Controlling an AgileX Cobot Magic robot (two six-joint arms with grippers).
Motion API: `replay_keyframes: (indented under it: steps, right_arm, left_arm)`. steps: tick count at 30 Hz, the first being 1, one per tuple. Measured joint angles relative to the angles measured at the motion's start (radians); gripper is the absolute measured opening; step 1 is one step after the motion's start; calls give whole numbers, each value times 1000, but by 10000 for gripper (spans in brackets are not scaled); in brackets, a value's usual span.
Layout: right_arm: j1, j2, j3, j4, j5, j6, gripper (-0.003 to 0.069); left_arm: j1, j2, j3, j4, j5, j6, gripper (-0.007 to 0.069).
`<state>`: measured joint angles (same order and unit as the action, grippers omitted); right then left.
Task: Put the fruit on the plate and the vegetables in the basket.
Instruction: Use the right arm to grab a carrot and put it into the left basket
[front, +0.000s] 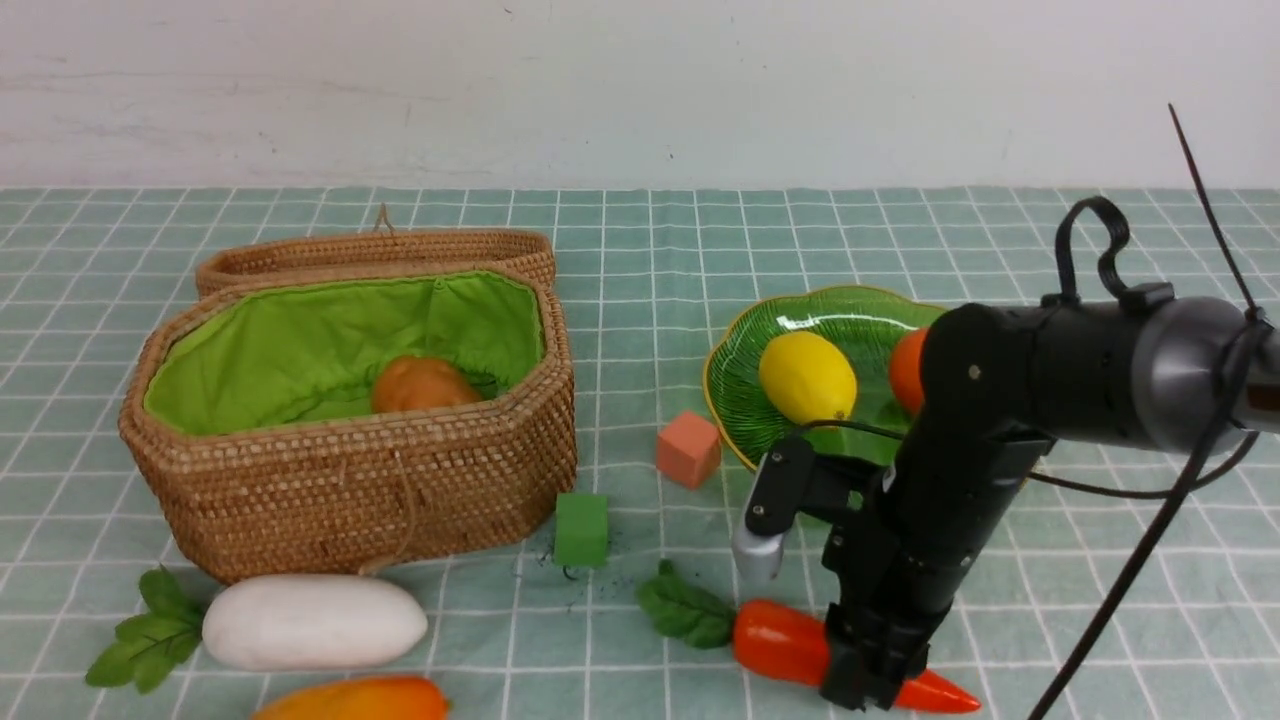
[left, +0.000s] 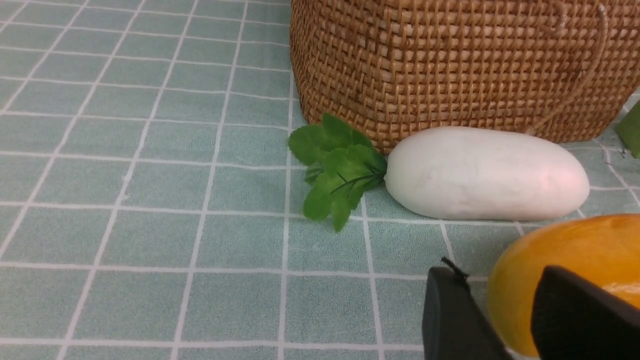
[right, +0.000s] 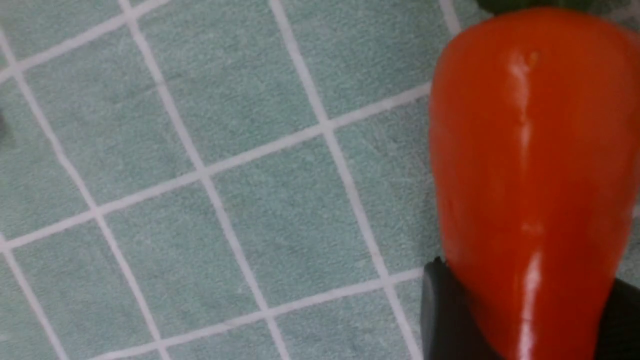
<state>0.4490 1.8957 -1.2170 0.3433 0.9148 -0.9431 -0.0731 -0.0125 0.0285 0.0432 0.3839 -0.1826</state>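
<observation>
My right gripper (front: 870, 680) reaches down at the front right and is shut on the orange-red carrot (front: 780, 640), its fingers pressed to both sides of the carrot (right: 525, 150) on the cloth. My left gripper (left: 500, 280) is out of the front view; in its wrist view its fingers are part open by the end of the orange-yellow mango (left: 575, 245), which lies at the front edge (front: 350, 700). The white radish (front: 315, 620) lies in front of the wicker basket (front: 350, 500). A brown potato (front: 425, 383) sits inside the basket. The lemon (front: 807, 377) and persimmon (front: 907, 370) rest on the green plate (front: 850, 310).
The basket's lid (front: 375, 250) leans behind the basket. A salmon cube (front: 688, 448) and a green cube (front: 581, 528) stand between basket and plate. The right arm hides part of the plate. A checked green cloth covers the table.
</observation>
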Motion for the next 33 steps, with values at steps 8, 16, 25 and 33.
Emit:
replay_keyframes:
  steps: [8, 16, 25, 33]
  right_arm:
    - [0, -97, -219, 116, 113, 2, 288]
    - [41, -65, -645, 253, 178, 10, 288]
    - [195, 223, -902, 270, -112, 116, 288]
    - [235, 385, -902, 213, -299, 308, 330]
  left_arm:
    - [0, 0, 0, 0, 0, 0, 239]
    - [0, 0, 0, 0, 0, 0, 239]
    - [0, 0, 0, 0, 0, 0, 239]
    - [0, 0, 0, 0, 0, 0, 239]
